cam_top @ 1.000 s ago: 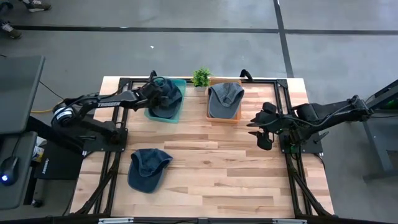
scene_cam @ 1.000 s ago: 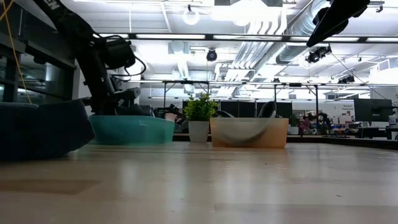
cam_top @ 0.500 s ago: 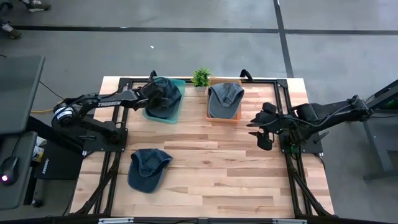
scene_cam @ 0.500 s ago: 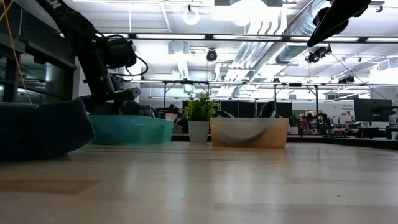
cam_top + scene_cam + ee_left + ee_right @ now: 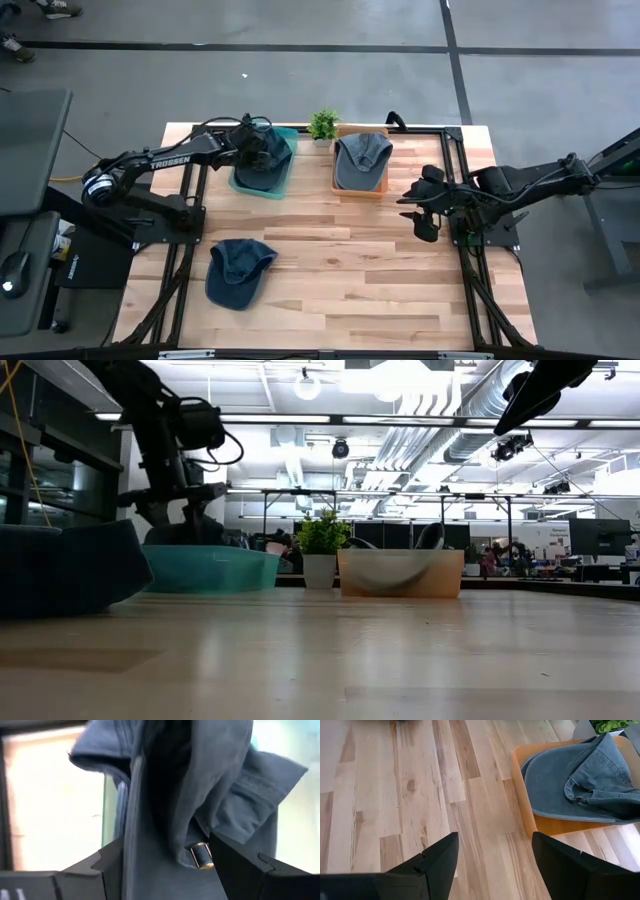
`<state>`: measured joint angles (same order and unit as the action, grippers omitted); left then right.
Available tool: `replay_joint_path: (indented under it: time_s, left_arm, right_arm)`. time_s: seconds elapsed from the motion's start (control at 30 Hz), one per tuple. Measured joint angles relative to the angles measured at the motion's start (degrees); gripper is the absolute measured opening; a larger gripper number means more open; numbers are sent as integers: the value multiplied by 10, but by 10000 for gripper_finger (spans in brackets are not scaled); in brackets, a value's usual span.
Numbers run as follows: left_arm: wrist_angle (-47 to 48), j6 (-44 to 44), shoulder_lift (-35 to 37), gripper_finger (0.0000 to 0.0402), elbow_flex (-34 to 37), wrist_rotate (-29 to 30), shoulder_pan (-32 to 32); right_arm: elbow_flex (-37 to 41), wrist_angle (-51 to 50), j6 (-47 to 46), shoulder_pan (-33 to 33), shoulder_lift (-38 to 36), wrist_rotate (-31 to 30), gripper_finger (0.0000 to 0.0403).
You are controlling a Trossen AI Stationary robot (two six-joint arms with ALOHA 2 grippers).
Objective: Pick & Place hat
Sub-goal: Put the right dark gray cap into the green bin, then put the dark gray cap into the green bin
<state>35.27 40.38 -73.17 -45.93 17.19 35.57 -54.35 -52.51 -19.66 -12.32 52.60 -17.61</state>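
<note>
High view: left gripper [image 5: 252, 152] sits over the teal bin [image 5: 284, 181] at the far left of the table, parted around a blue hat [image 5: 265, 160] that drapes across the bin. A second hat [image 5: 362, 158] lies in the orange bin [image 5: 361, 188] just right of the small plant [image 5: 322, 124]; a third hat [image 5: 238, 270] lies loose on the near left of the table [image 5: 350, 270]. Right gripper [image 5: 425, 205] waits at the right edge, fingers apart, holding nothing.

Handling, as judged: soft washed cotton, light, floppy. The crown folds and sags under its own weight, so it will hang and swing, not keep shape. Only the brim is likely stiff. Best hold looks like the brim edge or bunched crown fabric; the back strap with its metal buckle is thin and may slip.

Left wrist view: shows what the overhead cannot, namely folds of the hat [image 5: 200, 785] loose between the two open fingers [image 5: 245, 870], buckle [image 5: 201, 855] hanging just beside one.

Low view: left arm [image 5: 165, 440] raised above the teal bin [image 5: 210, 568]; the released hat is hidden there. Only the overhead gives the layout.
</note>
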Motion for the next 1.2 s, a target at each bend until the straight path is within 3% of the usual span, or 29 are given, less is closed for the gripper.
replay_joint_path:
  time_s: [0.33, 0.53, 0.67, 0.93, 1.2]
  left_arm:
    - [120, -29, 0, 248, -69, 87, 0]
    - [165, -55, 0, 234, -88, 100, 0]
    - [182, -67, 0, 181, -89, 97, -13]
    - [232, -65, 41, 24, -89, 97, -95]
    - [267, 14, 109, 3, -89, 90, -208]
  right_arm:
    - [0, 0, 0, 0, 0, 0, 247]
    - [0, 0, 1, 0, 0, -7, 247]
    - [0, 0, 1, 0, 0, -7, 247]
    - [0, -1, 2, 0, 0, -7, 247]
    - [0, 0, 0, 0, 0, -7, 247]
